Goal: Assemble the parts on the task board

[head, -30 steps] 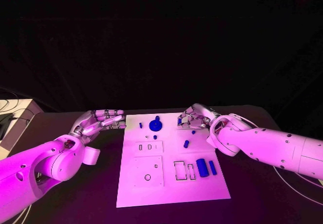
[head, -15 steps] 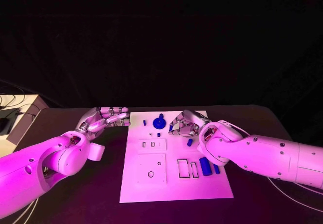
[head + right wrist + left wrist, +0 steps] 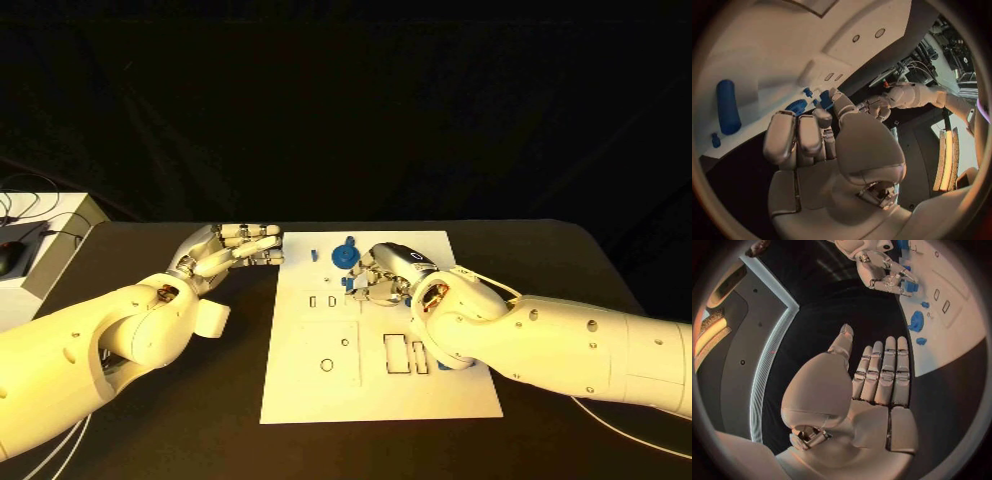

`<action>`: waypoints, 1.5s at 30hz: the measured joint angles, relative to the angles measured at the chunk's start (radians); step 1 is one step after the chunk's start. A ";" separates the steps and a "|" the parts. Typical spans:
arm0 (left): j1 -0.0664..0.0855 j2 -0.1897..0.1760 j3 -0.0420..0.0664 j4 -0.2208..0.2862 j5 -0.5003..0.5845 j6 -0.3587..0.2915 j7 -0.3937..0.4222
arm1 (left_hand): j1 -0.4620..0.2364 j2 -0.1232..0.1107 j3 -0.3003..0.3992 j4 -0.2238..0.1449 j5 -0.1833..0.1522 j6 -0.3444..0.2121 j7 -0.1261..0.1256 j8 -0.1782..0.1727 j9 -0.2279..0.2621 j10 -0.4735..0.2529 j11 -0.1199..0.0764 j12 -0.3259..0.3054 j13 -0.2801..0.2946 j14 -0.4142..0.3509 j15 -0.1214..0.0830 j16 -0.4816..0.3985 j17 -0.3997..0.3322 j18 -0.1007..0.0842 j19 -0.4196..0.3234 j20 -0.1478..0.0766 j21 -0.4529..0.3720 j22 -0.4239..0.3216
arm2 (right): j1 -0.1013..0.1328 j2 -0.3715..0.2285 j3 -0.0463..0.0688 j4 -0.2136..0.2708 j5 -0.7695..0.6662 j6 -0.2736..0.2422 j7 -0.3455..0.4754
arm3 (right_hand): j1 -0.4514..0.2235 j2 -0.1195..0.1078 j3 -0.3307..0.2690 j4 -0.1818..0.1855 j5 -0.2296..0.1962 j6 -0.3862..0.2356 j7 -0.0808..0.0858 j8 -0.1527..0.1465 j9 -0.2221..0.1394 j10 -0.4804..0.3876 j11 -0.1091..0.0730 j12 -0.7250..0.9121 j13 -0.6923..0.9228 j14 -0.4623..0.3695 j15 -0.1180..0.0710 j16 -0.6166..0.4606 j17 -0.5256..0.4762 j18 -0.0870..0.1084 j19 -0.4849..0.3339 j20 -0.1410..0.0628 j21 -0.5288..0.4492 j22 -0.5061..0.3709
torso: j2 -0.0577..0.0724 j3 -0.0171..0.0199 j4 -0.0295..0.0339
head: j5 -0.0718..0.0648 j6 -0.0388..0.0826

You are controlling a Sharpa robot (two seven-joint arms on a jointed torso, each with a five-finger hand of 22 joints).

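Note:
The white task board (image 3: 378,395) lies mid-table. My right hand (image 3: 384,276) hovers over its far half, pinching a small blue part (image 3: 348,285) at its fingertips; the right wrist view shows that part (image 3: 825,98) between thumb and finger. A round blue part (image 3: 345,257) and a small blue peg (image 3: 312,256) sit near the board's far edge. A blue cylinder (image 3: 727,106) and a tiny blue piece (image 3: 715,140) lie on the board beside my right arm. My left hand (image 3: 231,250) rests off the board's far left corner, fingers straight, holding nothing.
The board carries two small slots (image 3: 320,300), a square panel with a hole (image 3: 333,356) and rectangular recesses (image 3: 400,356). A pale box (image 3: 55,250) with cables stands at the table's left edge. Bare black tabletop (image 3: 555,260) lies to the right.
My right hand has moved left across the board's far half, carrying the small blue part. The left hand has stayed put. The camera view has shifted slightly.

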 measured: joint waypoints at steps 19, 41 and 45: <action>-0.001 -0.004 0.000 0.001 0.001 0.000 -0.001 | 0.000 0.000 0.000 0.000 0.000 0.000 0.000 0.000 0.000 0.000 0.000 0.000 0.000 0.000 0.000 0.000 0.000 0.000 0.000 0.000 0.000 0.000 | -0.015 0.009 -0.007 -0.007 -0.083 0.038 -0.009 | 0.000 0.000 0.004 -0.004 0.006 0.002 0.002 -0.004 0.000 0.002 0.002 0.000 0.002 0.000 0.000 0.004 0.001 0.000 0.000 0.000 0.000 0.001 | 0.000 0.0010 -0.0004 | 0.011 -0.021; -0.003 -0.003 0.000 -0.001 0.003 0.000 -0.002 | 0.000 0.000 0.000 0.000 0.000 0.000 0.000 0.000 0.000 0.000 0.000 0.000 0.000 0.000 0.000 0.000 0.000 0.000 0.000 0.000 0.000 0.000 | -0.022 0.012 -0.008 -0.027 -0.119 0.065 -0.017 | 0.003 -0.003 0.007 -0.007 0.005 0.003 0.004 -0.007 -0.001 0.003 0.003 0.000 0.001 0.000 0.000 0.004 0.001 0.000 0.000 0.000 0.000 0.000 | 0.000 0.0012 0.0001 | 0.010 -0.023; -0.004 -0.003 0.000 -0.001 0.003 0.000 -0.002 | 0.000 0.000 0.000 0.000 0.000 0.000 0.000 0.000 0.000 0.000 0.000 0.000 0.000 0.000 0.000 0.000 0.000 0.000 0.000 0.000 0.000 0.000 | -0.023 0.015 -0.008 -0.032 -0.120 0.065 -0.017 | 0.005 -0.005 0.008 -0.008 0.005 0.003 0.004 -0.004 -0.001 0.003 0.004 0.000 0.001 0.000 0.000 0.004 0.001 0.000 0.000 0.000 0.000 0.000 | 0.000 0.0012 0.0001 | 0.010 -0.024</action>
